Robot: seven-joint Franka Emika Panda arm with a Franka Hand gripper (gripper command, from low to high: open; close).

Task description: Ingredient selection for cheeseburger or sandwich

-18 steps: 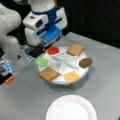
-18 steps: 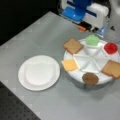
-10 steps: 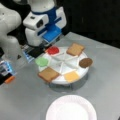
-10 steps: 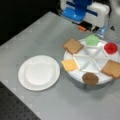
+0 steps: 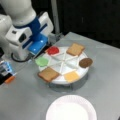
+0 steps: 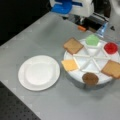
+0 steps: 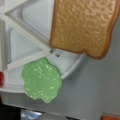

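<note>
A white divided tray (image 5: pixel 65 59) holds the ingredients, each on the outer rim: two toast squares (image 5: pixel 75 49) (image 5: pixel 48 74), a green lettuce leaf (image 5: pixel 41 61), a red tomato disc (image 5: pixel 53 50), a yellow cheese square (image 5: pixel 72 76) and a brown patty (image 5: pixel 85 62). My gripper (image 5: pixel 38 48), a white and blue block, hangs just above the tray's edge nearest the lettuce and tomato; its fingers do not show. The wrist view looks down on the lettuce (image 7: pixel 42 80) and a toast (image 7: pixel 83 25). No sandwich stack is in view.
A bare white round plate (image 5: pixel 71 108) (image 6: pixel 39 72) lies on the grey table beside the tray. An orange piece (image 5: pixel 10 79) and a blue object (image 5: pixel 5 68) sit by the arm's white base (image 5: pixel 15 51). Dark perforated board (image 6: pixel 15 110) borders the table.
</note>
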